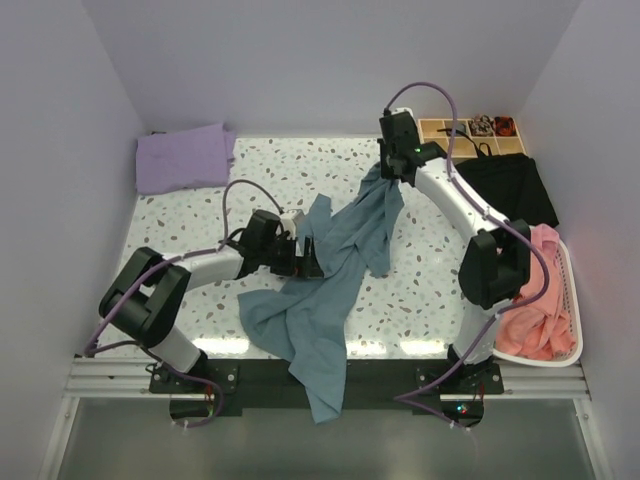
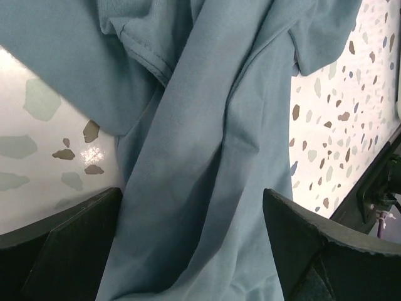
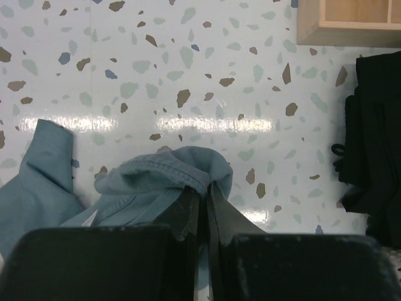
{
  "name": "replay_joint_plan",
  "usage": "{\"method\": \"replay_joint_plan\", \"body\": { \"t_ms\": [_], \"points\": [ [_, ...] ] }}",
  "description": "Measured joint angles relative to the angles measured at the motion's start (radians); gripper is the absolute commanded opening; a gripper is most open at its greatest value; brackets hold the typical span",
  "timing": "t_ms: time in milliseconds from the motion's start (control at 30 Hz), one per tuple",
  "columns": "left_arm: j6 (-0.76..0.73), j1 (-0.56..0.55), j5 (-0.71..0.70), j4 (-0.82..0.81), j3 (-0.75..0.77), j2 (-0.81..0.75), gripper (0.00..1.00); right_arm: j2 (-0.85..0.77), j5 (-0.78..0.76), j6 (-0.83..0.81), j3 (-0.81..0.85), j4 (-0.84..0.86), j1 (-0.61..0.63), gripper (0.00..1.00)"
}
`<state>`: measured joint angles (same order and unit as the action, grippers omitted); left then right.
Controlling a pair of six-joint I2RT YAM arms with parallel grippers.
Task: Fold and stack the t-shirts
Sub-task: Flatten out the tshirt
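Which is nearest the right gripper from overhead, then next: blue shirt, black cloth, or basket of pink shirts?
1. Blue t-shirt: pinched in the right gripper itself.
2. Black cloth: just to its right, at the back.
3. Basket: farthest, near right corner.

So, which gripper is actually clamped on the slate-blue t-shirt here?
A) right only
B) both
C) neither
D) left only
A: the right gripper is shut on a fold of the slate-blue t-shirt, while the left gripper stands wide open with cloth only lying between its fingers.
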<state>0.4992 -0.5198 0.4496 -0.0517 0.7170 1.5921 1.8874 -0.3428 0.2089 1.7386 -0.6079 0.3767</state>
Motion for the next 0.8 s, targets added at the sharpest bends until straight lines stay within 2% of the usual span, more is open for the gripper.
{"method": "replay_joint_plan", "body": {
  "t_ms": [167,200,267,300,333,433,600,733,800],
  "points": [
    [-0.012,-0.012,-0.024,0.014,0.020,0.013,0.99,-0.062,-0.015,0.000,-0.061,-0.006,-0.003,0.00],
    [-0.013,-0.012,-0.023,0.008,0.020,0.015,0.90,-0.070,-0.017,0.000,-0.064,-0.008,-0.004,0.00],
    [-0.013,-0.012,-0.002,-0.026,0.018,0.032,0.61,-0.084,-0.026,-0.001,-0.073,-0.007,-0.004,0.00],
    [-0.010,-0.011,0.010,-0.050,0.017,0.047,0.07,-0.090,-0.033,-0.001,-0.078,-0.006,-0.004,0.00],
    [0.000,-0.011,0.023,-0.072,0.014,0.062,0.00,-0.096,-0.038,-0.002,-0.082,-0.007,-0.004,0.00],
    [0.016,-0.010,0.068,-0.130,0.002,0.141,0.00,-0.114,-0.055,-0.003,-0.102,-0.008,-0.005,0.00],
    [0.020,-0.017,0.089,-0.135,0.027,0.165,0.00,-0.153,-0.079,-0.009,-0.113,-0.023,-0.010,0.00],
    [-0.040,-0.014,-0.037,0.077,0.146,0.140,0.00,-0.226,-0.107,-0.013,-0.114,-0.042,-0.010,0.00],
    [-0.064,0.024,-0.085,0.176,0.215,0.104,0.00,-0.268,-0.125,-0.013,-0.114,-0.063,-0.010,0.00]
  ]
}}
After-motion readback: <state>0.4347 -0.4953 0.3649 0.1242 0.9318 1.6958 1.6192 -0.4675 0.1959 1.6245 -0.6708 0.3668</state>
